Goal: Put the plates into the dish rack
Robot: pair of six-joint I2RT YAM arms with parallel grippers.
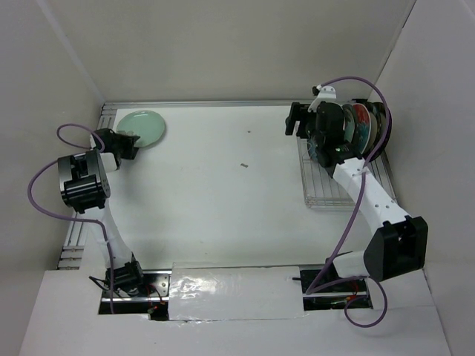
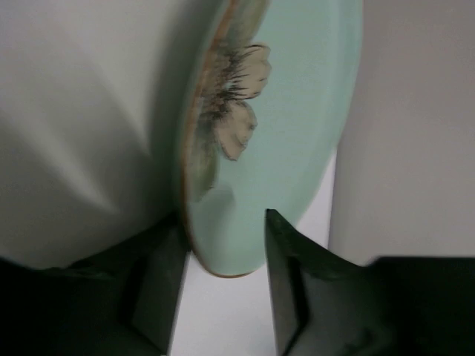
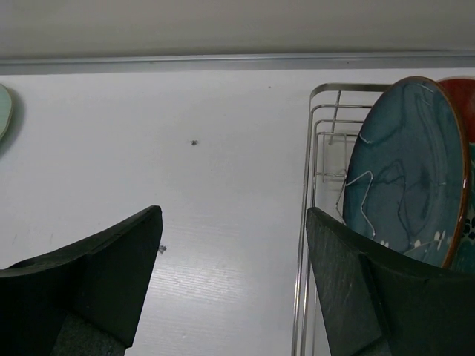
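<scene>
A pale mint green plate [image 1: 141,127] with a cream flower [image 2: 237,104] sits in the far left corner of the table. My left gripper [image 1: 128,144] is at its near rim, and in the left wrist view the rim lies between the fingers [image 2: 159,289], which stand apart. The silver dish rack [image 1: 326,193] is at the right, with several plates [image 1: 358,126] upright at its far end. A dark teal plate [image 3: 404,170] faces the right wrist camera, with a red one [image 3: 462,104] behind it. My right gripper [image 1: 300,122] hangs open and empty, just left of the rack's wire edge [image 3: 306,222].
White walls close in the table at the back, left and right; the mint plate lies close to the left and back walls. A small dark speck [image 1: 243,165] lies mid-table. A metal rail [image 1: 74,237] runs along the left edge.
</scene>
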